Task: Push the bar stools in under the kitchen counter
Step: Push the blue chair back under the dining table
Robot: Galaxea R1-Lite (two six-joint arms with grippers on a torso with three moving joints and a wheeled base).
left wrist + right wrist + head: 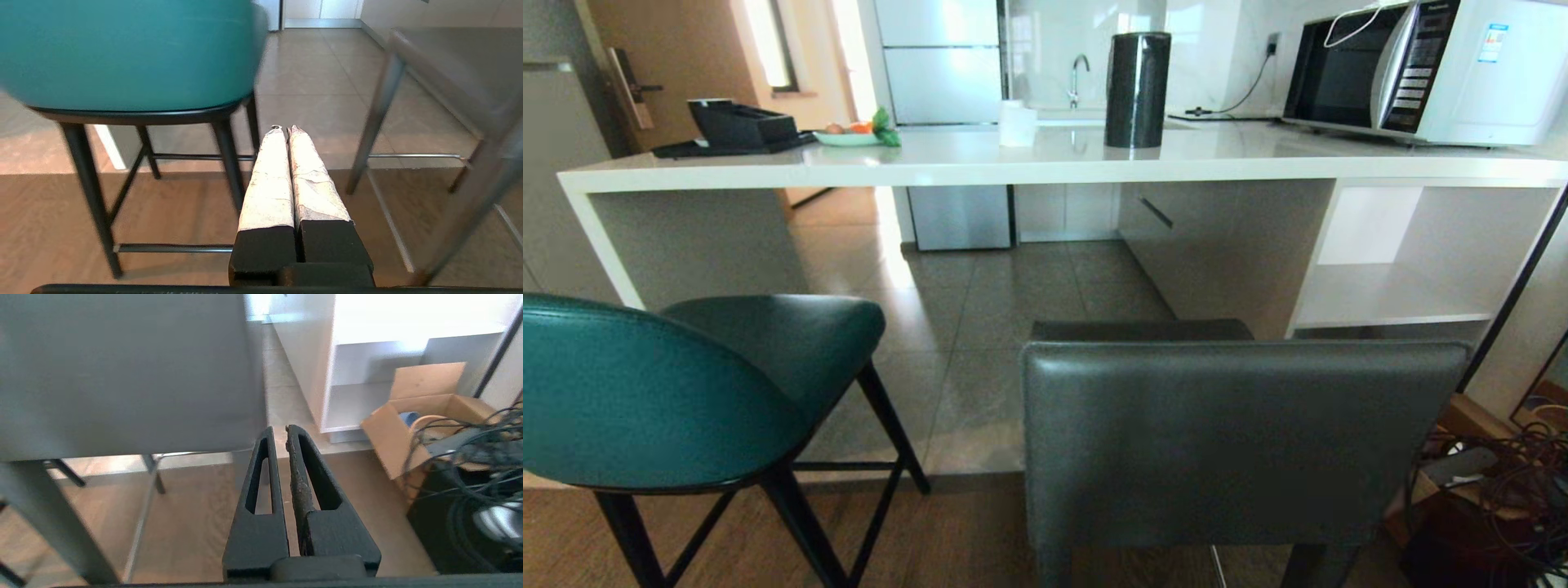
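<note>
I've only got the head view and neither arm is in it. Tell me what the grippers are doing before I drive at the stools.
Observer: The left gripper is shut and empty, hanging low between the two stools, facing the teal stool.
Operator: Give me the right one.
Observer: The right gripper is shut too, holding nothing, beside the grey stool and level with its back.
Operator: Report anything low on the right that I can't see.
Observer: An open cardboard box sits on the floor by the white shelves, with a tangle of black cables next to it.
</note>
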